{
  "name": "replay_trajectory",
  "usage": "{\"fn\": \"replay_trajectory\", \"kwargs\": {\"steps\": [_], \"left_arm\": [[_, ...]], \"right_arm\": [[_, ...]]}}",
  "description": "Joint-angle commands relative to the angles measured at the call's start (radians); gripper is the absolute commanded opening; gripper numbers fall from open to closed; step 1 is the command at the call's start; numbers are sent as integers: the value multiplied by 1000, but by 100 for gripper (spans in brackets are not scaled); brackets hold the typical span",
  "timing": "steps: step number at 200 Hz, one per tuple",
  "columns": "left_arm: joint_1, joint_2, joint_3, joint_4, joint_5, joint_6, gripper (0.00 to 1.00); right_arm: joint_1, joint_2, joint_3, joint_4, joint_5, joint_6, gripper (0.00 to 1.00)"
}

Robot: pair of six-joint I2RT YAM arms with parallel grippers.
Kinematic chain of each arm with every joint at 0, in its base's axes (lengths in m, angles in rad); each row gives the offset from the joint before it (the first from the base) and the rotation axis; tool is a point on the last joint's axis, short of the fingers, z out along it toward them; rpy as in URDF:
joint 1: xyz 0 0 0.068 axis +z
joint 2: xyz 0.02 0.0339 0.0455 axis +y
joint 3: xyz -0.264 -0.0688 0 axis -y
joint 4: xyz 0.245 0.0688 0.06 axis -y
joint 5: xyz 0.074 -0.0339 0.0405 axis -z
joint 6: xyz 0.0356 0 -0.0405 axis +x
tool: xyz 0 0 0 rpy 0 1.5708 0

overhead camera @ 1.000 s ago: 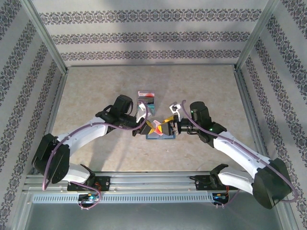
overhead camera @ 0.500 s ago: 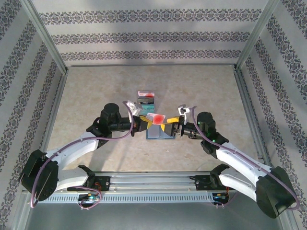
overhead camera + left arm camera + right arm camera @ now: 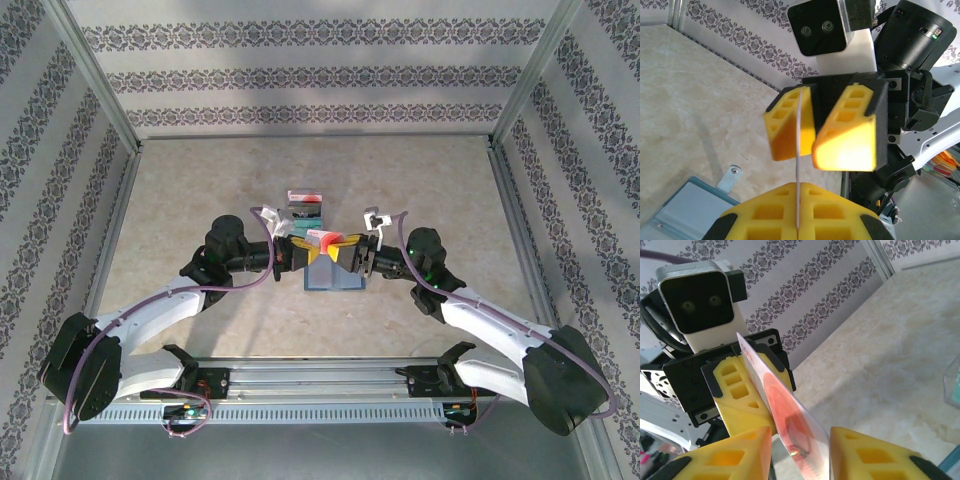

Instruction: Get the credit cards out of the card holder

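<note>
From the top view the whole layout can be taken in: the card holder (image 3: 335, 278) lies on the table (image 3: 200, 190) right below the two grippers, and the other credit cards (image 3: 305, 205) are parked just behind it. The close detail is only given by the wrist cams. On the left wrist the red-and-white card (image 3: 798, 165) is seen edge-on as a thin line, pinched tight in the left gripper (image 3: 798, 222), and a gap is plainly left between the yellow fingers of the right gripper (image 3: 816, 150). On the right wrist the card's red-blotched face is shown (too blurry for the print to be read), slanting between those same fingers.

So the card is held up above the holder. One end is clamped by the left, and the other end sits inside the right's jaws, which are parted around it; contact with both pads can't be confirmed.

Compared with half a second ago, the right gripper has been raised a little and closed further around the card's free end.
</note>
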Motion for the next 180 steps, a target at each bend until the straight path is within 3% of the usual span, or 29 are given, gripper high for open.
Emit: {"fn": "replay_trajectory", "kwargs": {"steps": [1,23,54,65,98,122,152,180], "left_arm": [[-2,13,0,63,35,-28,0],[-1,19,8,51,35,-35,1],[5,-5,53,-65,18,30,45],[6,-25,82,-138,-2,83,55],[8,-85,195,-442,-124,282,59],[8,-94,285,-616,-199,393,74],[7,-47,427,-833,-164,519,77],[7,33,558,-1018,-87,636,72]], "right_arm": [[14,-1,24,60,-30,0,23],[13,-10,22,52,-28,-1,7],[13,-44,28,-37,6,-36,2],[13,-57,37,-94,14,-59,0],[26,-72,102,-316,19,-138,0],[55,-63,148,-448,33,-213,0],[79,-42,186,-514,41,-262,0],[93,-14,215,-540,30,-285,0]]}}
